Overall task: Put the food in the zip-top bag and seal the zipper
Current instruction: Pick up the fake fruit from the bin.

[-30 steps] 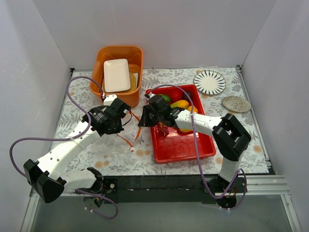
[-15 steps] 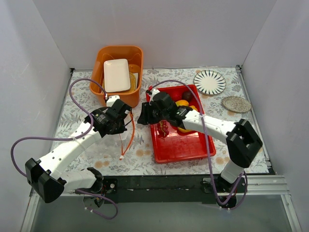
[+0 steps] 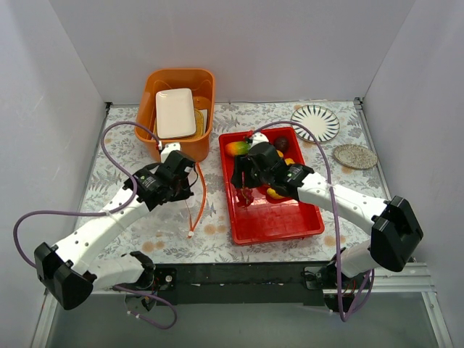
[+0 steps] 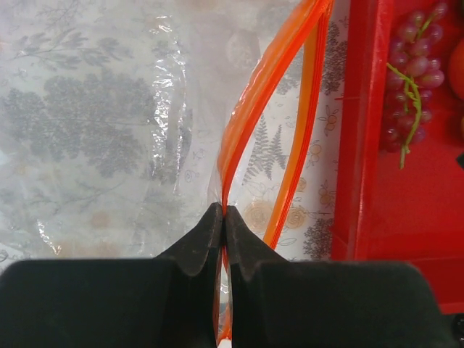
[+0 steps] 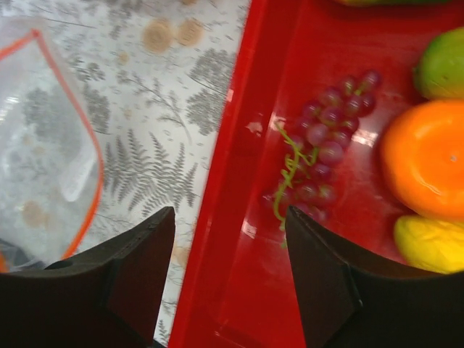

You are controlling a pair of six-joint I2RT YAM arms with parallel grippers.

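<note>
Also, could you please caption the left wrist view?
Left gripper pinches the orange zipper beside the red tray.

Top camera looks down from behind; close, downward wrist cameras share red tray [image 5: 232,181] and grape bunch [image 5: 322,138]

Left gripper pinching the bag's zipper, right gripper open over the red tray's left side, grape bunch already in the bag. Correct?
Not quite: the grape bunch isn't in the bag; it lies in the red tray, as the right wrist view shows. The rest holds: left gripper pinching the zipper, right gripper open over the tray's left side.
</note>
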